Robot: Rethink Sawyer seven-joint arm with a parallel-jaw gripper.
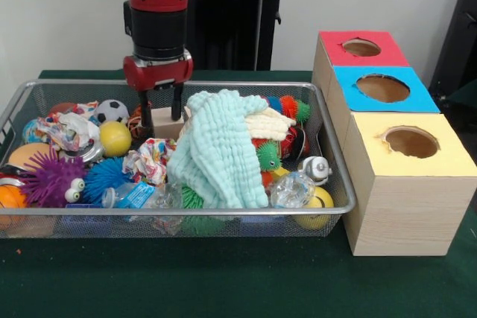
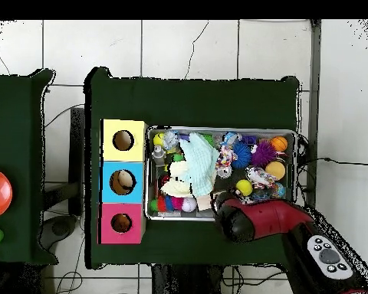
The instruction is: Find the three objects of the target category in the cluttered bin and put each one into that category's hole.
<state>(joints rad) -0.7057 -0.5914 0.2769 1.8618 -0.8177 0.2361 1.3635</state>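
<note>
Search step: the gripper [image 1: 162, 113] is lowered into the bin's [image 1: 328, 121] far side, jaws open at a pale block [image 1: 165, 121]. No plush is exposed; the cloth [image 1: 212, 154] should be shifted next.

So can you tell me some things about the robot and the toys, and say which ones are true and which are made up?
1. The gripper is down inside the wire basket. True.
2. A pale green cloth lies on top of the toys. True.
3. The box with the red top is the one nearest the front-view camera. False: the yellow-topped box is nearest, and the red one is farthest back.
4. The purple spiky ball is in the gripper. False: it lies at the basket's end, away from the gripper.
5. The blue-topped box sits between the red and yellow ones. True.
</note>
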